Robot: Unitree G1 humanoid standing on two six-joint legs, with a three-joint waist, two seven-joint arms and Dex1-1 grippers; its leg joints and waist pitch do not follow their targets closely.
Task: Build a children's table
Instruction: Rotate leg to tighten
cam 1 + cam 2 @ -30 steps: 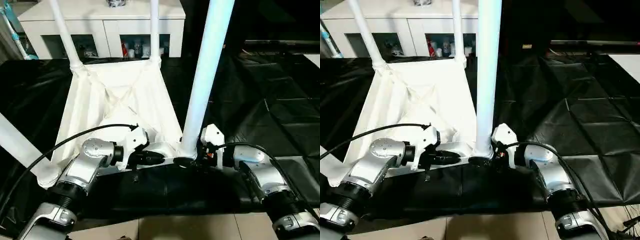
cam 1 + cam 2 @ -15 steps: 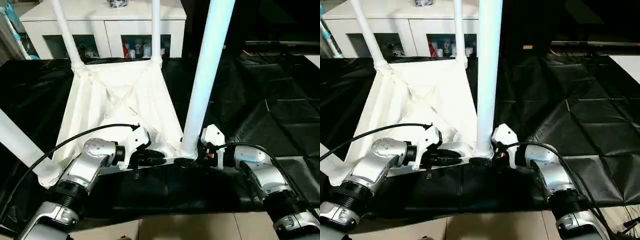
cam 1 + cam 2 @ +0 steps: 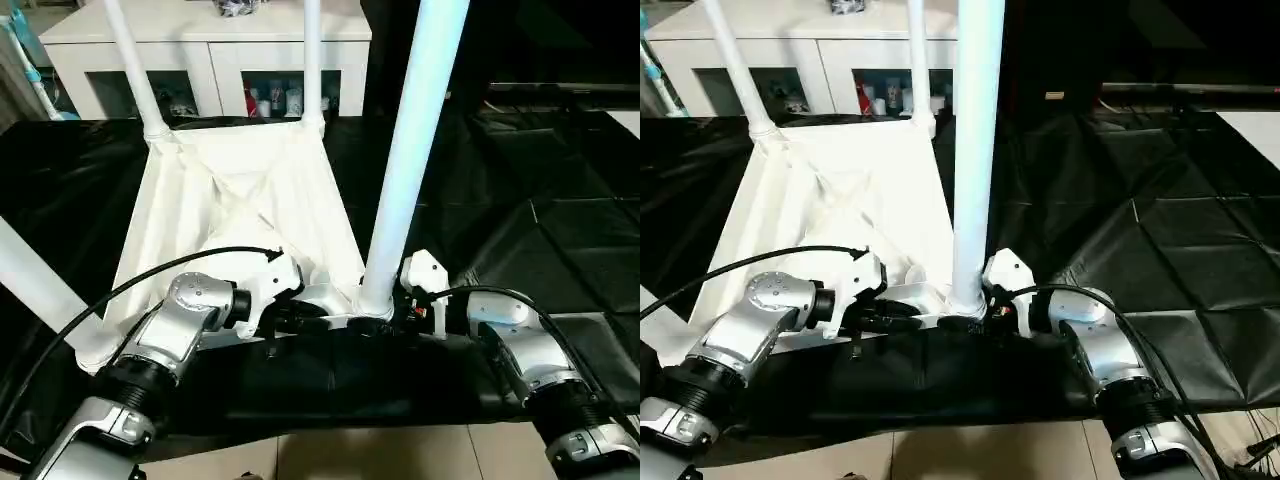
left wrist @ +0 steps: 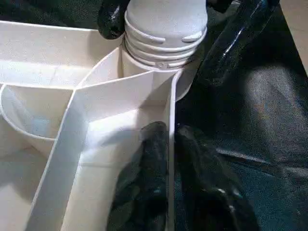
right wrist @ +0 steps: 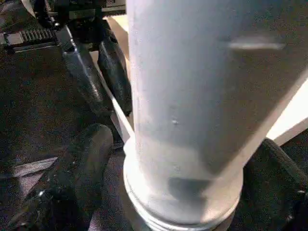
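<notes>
The children's table lies upside down on the black cloth, its ribbed underside [image 3: 240, 200] facing up. Its legs stand up from the corner sockets: far left [image 3: 135, 70], far right [image 3: 312, 60], near left [image 3: 40, 290] and near right [image 3: 410, 150]. My left gripper [image 3: 303, 316] is at the near rim, just left of the near right socket. In the left wrist view it [image 4: 171, 132] is shut on the thin rim wall [image 4: 169, 103], one finger on each side. My right gripper [image 3: 380, 322] is closed round the base of the near right leg [image 5: 192, 96], a finger [image 5: 77, 178] against each side.
A white cabinet [image 3: 210, 50] with glass doors stands behind the black-draped table [image 3: 540, 200]. Tiled floor [image 3: 350, 450] shows past the table's near edge. A black cable [image 3: 120, 290] loops over my left forearm.
My left gripper has stayed in place on the near rim. The right gripper stays at the leg's base and the table has barely moved.
</notes>
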